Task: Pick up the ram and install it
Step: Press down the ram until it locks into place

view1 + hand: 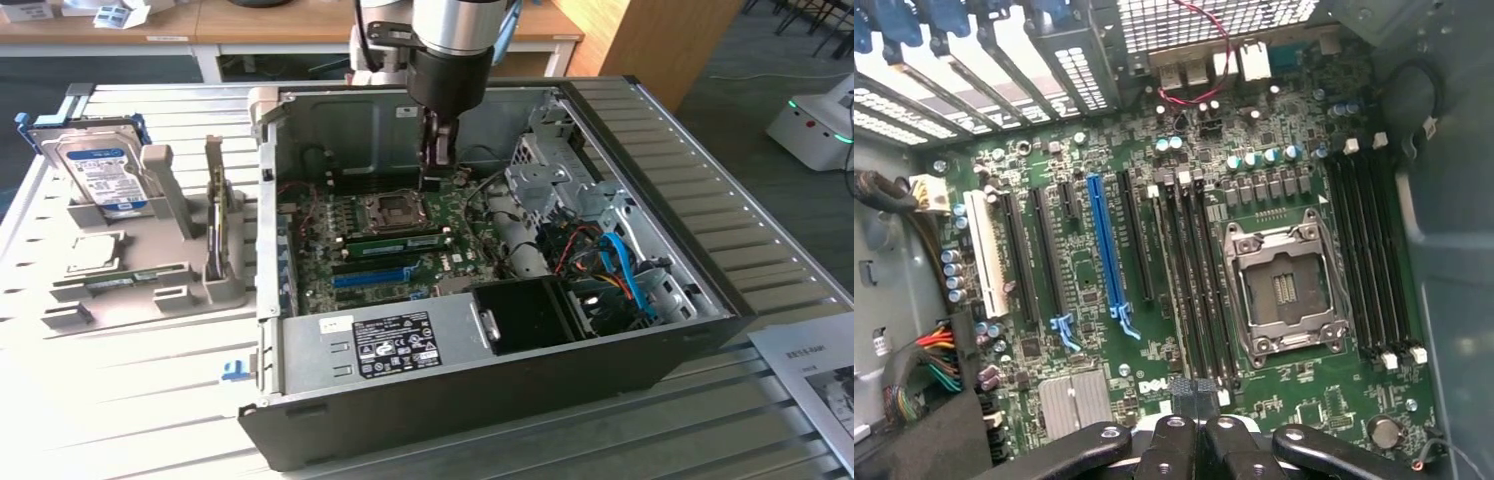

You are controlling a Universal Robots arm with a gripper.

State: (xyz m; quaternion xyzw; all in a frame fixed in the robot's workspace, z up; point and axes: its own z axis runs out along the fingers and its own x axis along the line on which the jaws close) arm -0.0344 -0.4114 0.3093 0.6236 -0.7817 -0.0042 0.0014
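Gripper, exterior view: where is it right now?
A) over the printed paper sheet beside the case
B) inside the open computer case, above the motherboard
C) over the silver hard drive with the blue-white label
B: the black gripper hangs inside the open black computer case, over the green motherboard beside the square CPU socket, well apart from the silver hard drive.

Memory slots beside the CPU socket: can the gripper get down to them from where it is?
Probably yes. The gripper hangs inside the open case, low over the motherboard beside the CPU socket, and the memory slots lie bare below it, with no cable or bracket across them.
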